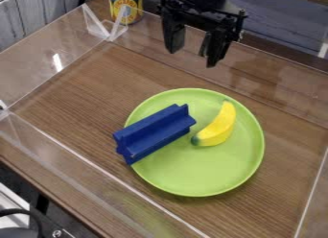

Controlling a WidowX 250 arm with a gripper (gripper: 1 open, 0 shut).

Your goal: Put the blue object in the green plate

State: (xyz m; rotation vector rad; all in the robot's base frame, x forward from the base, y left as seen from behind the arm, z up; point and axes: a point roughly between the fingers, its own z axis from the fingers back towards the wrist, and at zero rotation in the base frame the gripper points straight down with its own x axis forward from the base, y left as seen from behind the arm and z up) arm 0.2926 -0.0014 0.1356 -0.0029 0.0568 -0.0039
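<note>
Blue Block Lies Across the Plate's Edge, Tool Open and Bare

Our tool [194, 42] hangs at the far side of the surface [96, 96], its two dark fingers spread wide with nothing between them. It is well apart from the blue block [155, 133], which lies slantwise over the near-left part of the green plate [205, 173], its outer end reaching the rim and seemingly a little past it. The banana [216, 125] is beside it, toward the plate's middle.

We judge the placing to be all but done, with the tool free of the block. If we call this good enough, we should simply keep the fingers high and leave the plate alone. If we want the block fully inside, we would come down over its middle, turn the fingers to close across its narrow width, lift slightly and shift it inward, minding the banana; a shove at the outer end could tip the plate or roll the fruit.

The block is deep blue, long and straight-edged, and looks like smooth plastic. The plate is round, flat and evenly lime green; the banana is curved and yellow. Beneath them runs brown, wood-like grain.
</note>
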